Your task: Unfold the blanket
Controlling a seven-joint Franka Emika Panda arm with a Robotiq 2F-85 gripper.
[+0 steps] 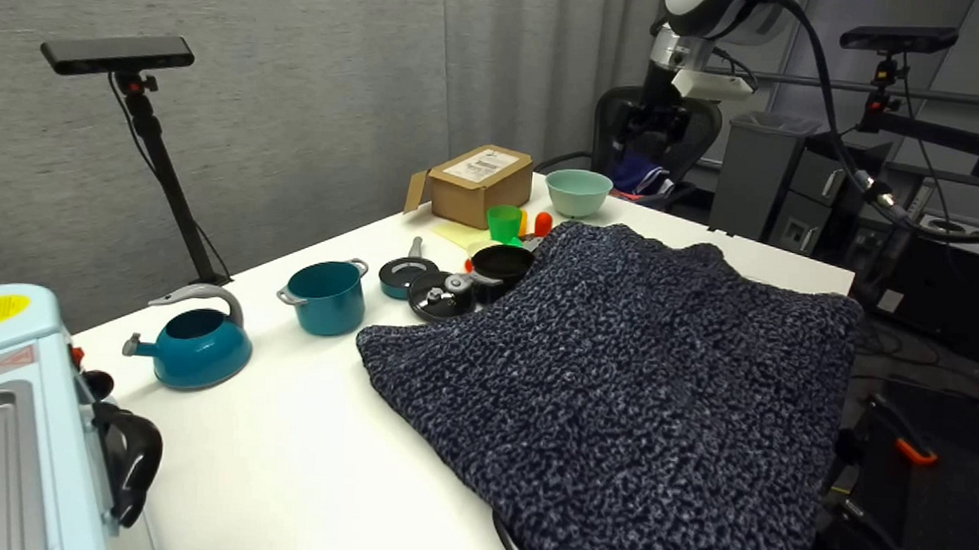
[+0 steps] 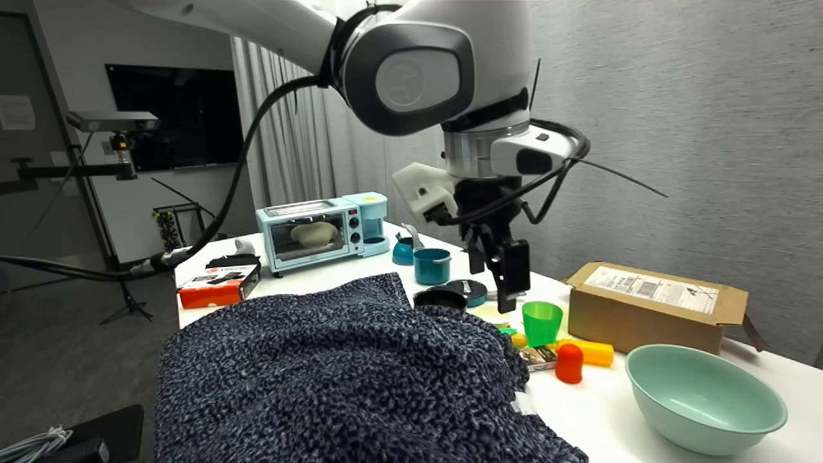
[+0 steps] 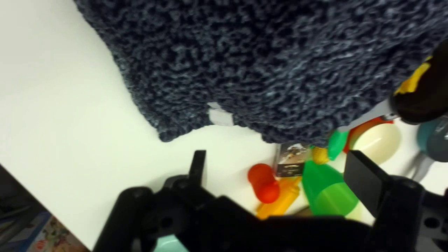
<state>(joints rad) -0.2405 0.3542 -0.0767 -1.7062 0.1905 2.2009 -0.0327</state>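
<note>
One black gripper, its two fingers wide apart, hangs above the table near the corner of one blanket.
Speckled navy and grey, the blanket lies rippled across the table, one white tag on its edge. Around that edge are one small picture box, one red dome-ended piece, one yellow bottle-shaped piece and one green cup; farther out stand one cardboard box and one mint bowl. Along the same side of the blanket, in an exterior view, come one black pan, one small teal pan and one black lid, then one teal pot and one teal kettle. Beside the kettle stands one light blue toaster oven.
</note>
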